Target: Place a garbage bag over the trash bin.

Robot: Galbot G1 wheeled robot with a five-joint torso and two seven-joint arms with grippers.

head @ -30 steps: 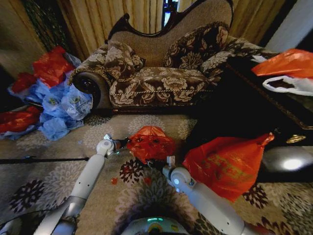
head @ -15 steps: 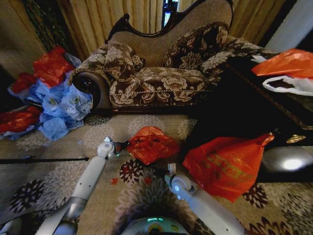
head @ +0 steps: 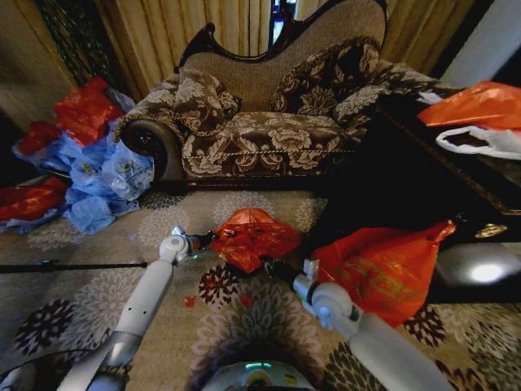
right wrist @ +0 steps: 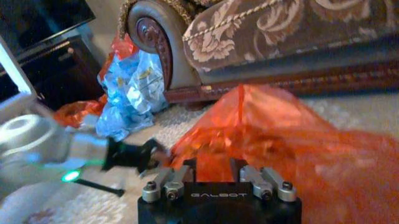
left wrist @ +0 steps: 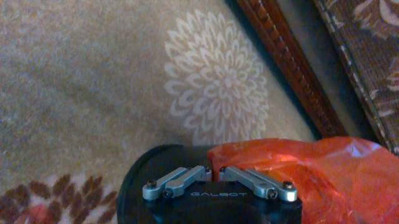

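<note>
Two white arms reach forward from the robot onto the floral carpet (head: 98, 269), meeting at the garbage bag (head: 254, 236), a crinkly red-orange heap just ahead of the robot. The left gripper (head: 205, 240) sits at the bag's left edge; in its wrist view the fingers (left wrist: 181, 179) are pressed together over the bag's edge, and the trash bin (left wrist: 146, 175) — black and round — shows under the plastic as a dark rim on the carpet. The right gripper (head: 269, 265) is at the bag's near right side; its wrist view shows the jaws partly open before the orange film, with the left gripper's dark tip visible beyond it. The bag lies draped over the bin, bunched and peaked on top.

Just right of the right arm lies a larger orange bag (head: 383, 269) with faint print, leaning against a dark cabinet (head: 407, 187). Farther left, a pile of light-blue and red bags (head: 89, 171) rests by the sofa's arm. At the back stands the patterned sofa (head: 269, 122) — curtains (head: 195, 24) hang behind it.
</note>
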